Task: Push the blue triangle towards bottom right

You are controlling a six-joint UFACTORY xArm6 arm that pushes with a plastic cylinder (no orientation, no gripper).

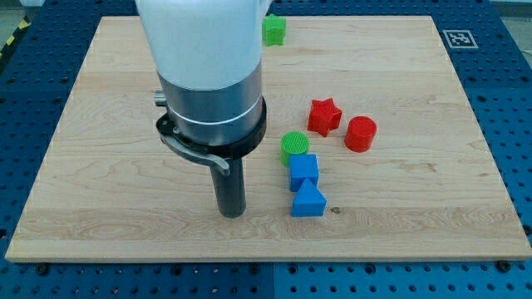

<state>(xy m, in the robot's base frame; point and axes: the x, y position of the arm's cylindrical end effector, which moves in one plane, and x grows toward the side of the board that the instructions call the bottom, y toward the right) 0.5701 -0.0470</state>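
Observation:
The blue triangle (308,201) lies on the wooden board (125,216), low and a little right of the middle. A blue cube (303,170) touches it from above, and a green cylinder (294,146) sits just above the cube. My tip (231,213) rests on the board to the left of the blue triangle, about a block's width of bare wood between them. The arm's large white and grey body rises above the tip and hides the board behind it.
A red star (325,116) and a red cylinder (361,134) sit right of the middle. A green block (274,30) lies at the view's top edge, partly beside the arm. A marker tag (458,38) is at the board's top right corner.

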